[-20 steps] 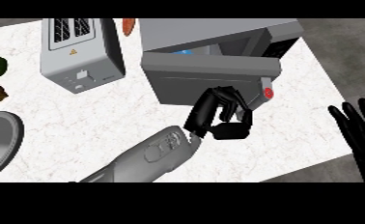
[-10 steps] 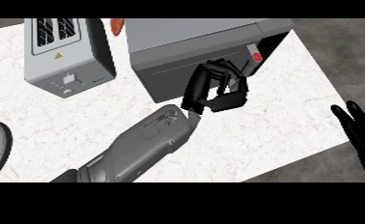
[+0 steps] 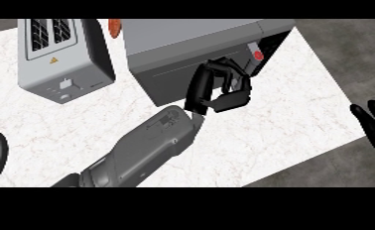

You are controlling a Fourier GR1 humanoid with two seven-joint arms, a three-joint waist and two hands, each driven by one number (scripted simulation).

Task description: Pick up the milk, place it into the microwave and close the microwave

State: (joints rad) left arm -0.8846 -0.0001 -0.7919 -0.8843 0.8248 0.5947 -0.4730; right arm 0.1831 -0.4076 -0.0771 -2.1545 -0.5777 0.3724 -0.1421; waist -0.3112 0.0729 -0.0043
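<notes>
Two hands: both black.
Left hand (image 3: 218, 89): centre frame, fingers curled, holding nothing, against the microwave (image 3: 192, 50) door.
Right hand (image 3: 364, 120): right edge, fingers straight.
Toaster (image 3: 60, 55): upper left.

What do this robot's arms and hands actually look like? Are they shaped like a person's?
Somewhat. The left forearm is a thick, rounded grey shell with panel seams and small dark markings near the wrist. It ends in a glossy black left hand with slim, jointed fingers and a thumb. No loose cables show. Of the right hand, only black fingers appear at the view's right edge.
</notes>
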